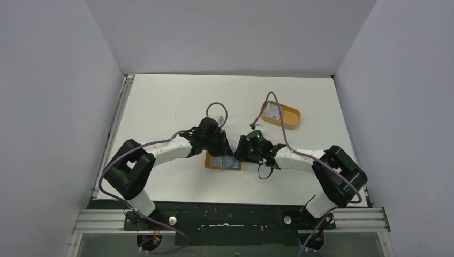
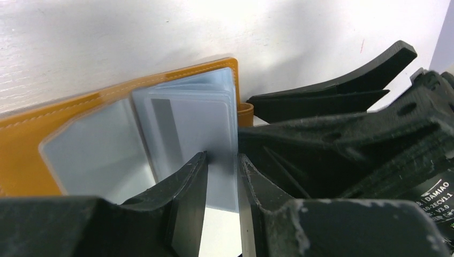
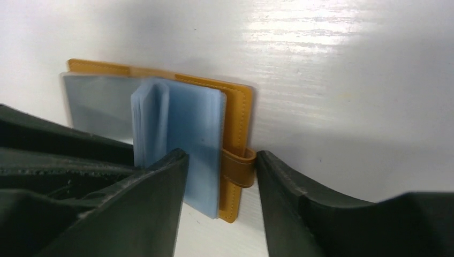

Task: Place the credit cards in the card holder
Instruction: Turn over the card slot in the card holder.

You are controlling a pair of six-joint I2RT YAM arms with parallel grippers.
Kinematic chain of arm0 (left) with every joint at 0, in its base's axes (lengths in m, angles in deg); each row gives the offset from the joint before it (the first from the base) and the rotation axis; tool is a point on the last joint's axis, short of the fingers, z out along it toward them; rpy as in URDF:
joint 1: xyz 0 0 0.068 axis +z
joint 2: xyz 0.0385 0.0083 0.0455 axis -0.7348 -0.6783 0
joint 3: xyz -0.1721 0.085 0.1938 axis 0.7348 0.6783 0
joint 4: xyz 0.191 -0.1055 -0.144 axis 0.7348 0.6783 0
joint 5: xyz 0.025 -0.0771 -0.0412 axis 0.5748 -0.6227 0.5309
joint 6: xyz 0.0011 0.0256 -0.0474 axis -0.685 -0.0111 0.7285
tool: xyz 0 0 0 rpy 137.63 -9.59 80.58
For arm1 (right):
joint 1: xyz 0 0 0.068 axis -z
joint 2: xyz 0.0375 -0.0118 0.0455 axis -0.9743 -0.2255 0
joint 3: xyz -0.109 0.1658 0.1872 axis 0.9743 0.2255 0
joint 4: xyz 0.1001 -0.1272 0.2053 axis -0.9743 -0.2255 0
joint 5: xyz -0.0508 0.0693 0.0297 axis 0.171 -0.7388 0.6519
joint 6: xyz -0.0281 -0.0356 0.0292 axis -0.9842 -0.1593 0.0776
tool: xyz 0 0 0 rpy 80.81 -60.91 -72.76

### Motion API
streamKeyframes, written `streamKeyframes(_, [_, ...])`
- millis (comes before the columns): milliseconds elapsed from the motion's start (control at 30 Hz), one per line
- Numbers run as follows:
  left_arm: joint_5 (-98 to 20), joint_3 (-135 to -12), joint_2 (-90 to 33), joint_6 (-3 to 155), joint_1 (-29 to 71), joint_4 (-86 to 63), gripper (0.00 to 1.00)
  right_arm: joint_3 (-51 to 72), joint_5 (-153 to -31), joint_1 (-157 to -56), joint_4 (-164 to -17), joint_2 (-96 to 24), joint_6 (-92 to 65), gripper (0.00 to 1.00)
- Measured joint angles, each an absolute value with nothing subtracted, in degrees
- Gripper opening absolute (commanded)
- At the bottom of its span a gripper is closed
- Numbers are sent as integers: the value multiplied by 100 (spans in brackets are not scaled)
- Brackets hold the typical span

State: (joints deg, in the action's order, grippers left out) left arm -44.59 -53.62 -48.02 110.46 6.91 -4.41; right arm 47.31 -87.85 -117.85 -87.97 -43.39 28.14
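1. The open orange-tan card holder (image 1: 222, 162) is lying flat on the white table (image 1: 160, 101), toward 6 o'clock of its centre, between the two grippers.
2. The left gripper (image 2: 220, 160) is reaching in from 10 o'clock, its fingers narrowly parted over the pale blue sleeves (image 2: 187, 112). Whether it is pinching them cannot be told.
3. The right gripper (image 3: 220, 155) is closing, about half open, at 3 o'clock, straddling the snap tab (image 3: 238, 168) and holding nothing.
4. A striped credit card (image 2: 176, 131) is showing inside a sleeve.
5. A pale card (image 1: 274, 111) is lying in the orange oval tray (image 1: 292, 119) at 1 o'clock, well apart.
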Motion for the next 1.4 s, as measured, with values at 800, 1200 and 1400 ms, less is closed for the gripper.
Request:
streamKeyframes(800, [-4321,-5170,-4488,11000,811,-218,15,4454,-8453,-11840,-9348,-4538,2611,0])
streamKeyframes(1200, [-3862,-5063,-4079,10910,890,179,6,4751,-8326,-11868,-9844,-4011,2460,0])
streamKeyframes(1400, [-3561,-4838,-4051,10908,1004,505,5,5026,-8278,-11866,-10178,-3491,2375,0])
